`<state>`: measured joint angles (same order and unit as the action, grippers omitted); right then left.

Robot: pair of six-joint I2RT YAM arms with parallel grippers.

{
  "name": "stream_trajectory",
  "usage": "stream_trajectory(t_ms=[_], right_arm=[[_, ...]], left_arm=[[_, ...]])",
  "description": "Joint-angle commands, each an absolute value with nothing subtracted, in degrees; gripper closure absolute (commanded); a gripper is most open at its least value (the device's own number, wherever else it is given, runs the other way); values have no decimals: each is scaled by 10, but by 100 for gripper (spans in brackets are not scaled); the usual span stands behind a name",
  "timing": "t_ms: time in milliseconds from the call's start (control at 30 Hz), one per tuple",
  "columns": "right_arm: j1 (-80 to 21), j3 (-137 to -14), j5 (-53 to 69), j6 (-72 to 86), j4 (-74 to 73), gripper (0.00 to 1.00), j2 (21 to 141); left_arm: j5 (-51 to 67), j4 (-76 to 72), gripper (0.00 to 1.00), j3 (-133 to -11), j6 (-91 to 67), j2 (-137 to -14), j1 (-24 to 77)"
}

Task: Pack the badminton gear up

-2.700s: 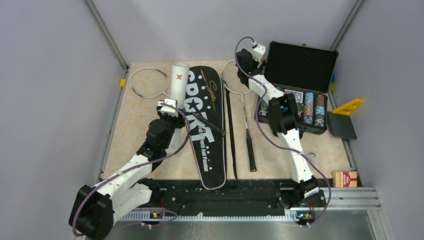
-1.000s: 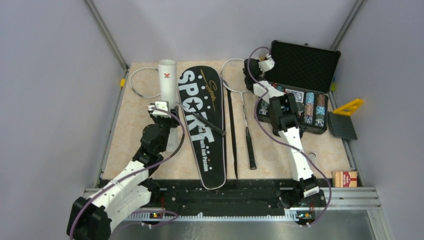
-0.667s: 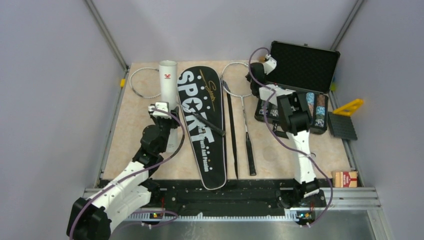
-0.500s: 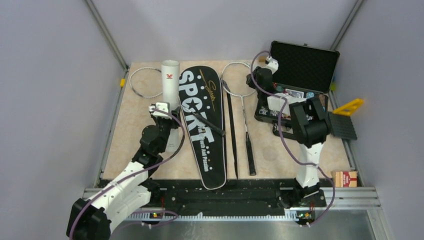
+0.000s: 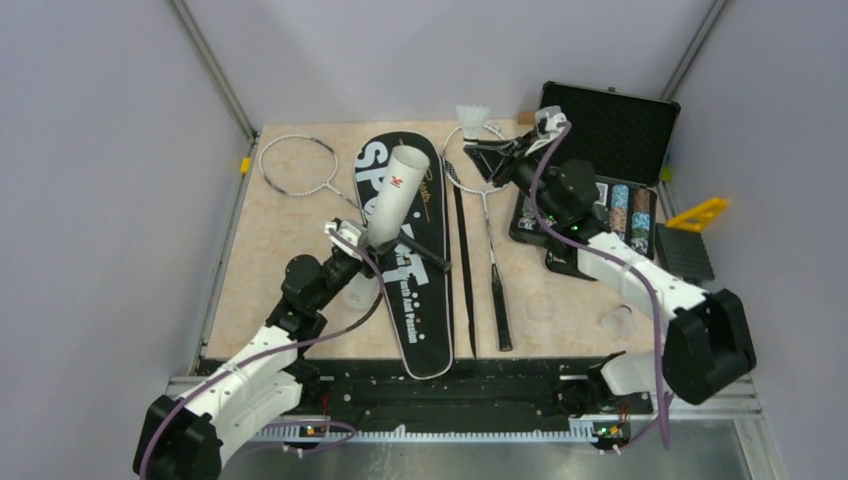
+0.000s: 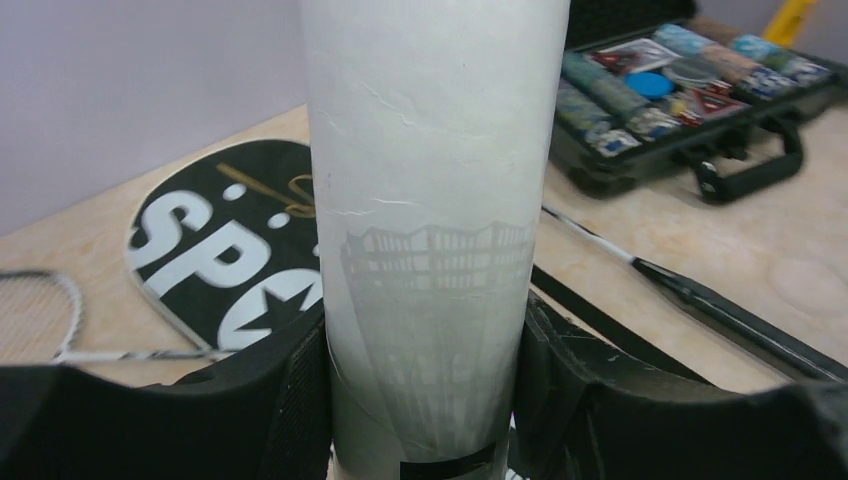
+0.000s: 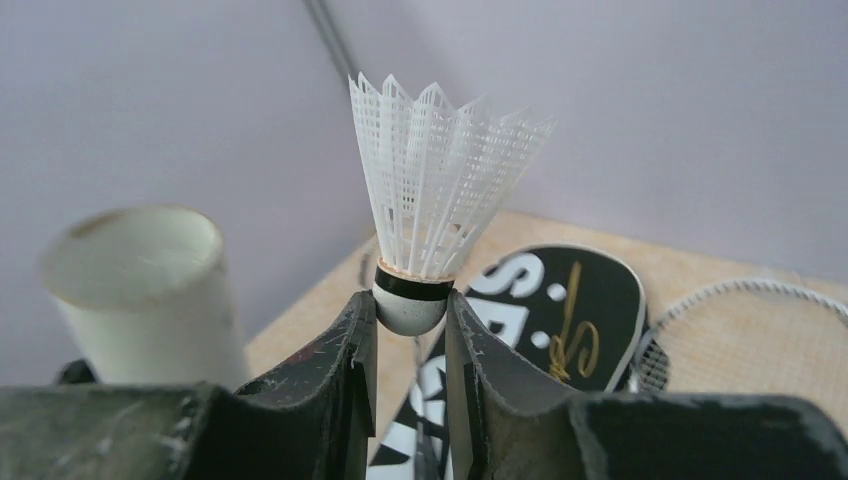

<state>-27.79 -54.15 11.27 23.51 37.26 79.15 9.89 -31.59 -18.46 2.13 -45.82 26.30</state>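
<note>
White tube leans right (open mouth uppermost).

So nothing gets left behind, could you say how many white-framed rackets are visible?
2. One thin white-framed racket lies far left, handle crossing the long black bag; the other lies right of the bag. The bag might hide more.

White tube tilted over long black "SPORT" bag, clamped in L end effector. Plastic shuttlecock w/ cork pinched in R end effector. Left racket beside bag, handle across it; right racket flat near bag's other side.
</note>
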Motion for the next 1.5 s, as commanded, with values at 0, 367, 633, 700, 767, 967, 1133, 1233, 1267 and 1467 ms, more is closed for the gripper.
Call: stream_trajectory(t_ms=[0, 367, 633, 700, 767, 967, 1133, 1233, 1267, 1467], right_arm=[[-295, -546, 235, 235, 413, 83, 719], [-373, -576, 306, 235, 354, 74, 656], [-404, -573, 330, 243, 347, 69, 641], [-409, -576, 335, 242, 342, 68, 640], [-411, -581, 340, 242, 333, 66, 640], [-412, -595, 324, 225, 292, 55, 641], [-413, -603, 324, 220, 281, 47, 642], [-413, -607, 322, 219, 276, 42, 640], [-413, -609, 318, 218, 273, 39, 639], [-413, -624, 288, 198, 228, 26, 619]], left_arm=[[291, -394, 82, -183, 52, -451, 264], [366, -497, 82, -161, 14, -473, 264], [340, -546, 82, -143, -18, -472, 265], [339, -548, 82, -144, -20, -472, 264], [335, -548, 82, -143, -21, -471, 264], [341, -558, 83, -137, -25, -463, 264], [342, -557, 83, -135, -25, -458, 264], [343, -554, 83, -135, -26, -456, 264], [343, -554, 83, -134, -26, -456, 264], [339, -549, 83, -133, -23, -456, 264]])
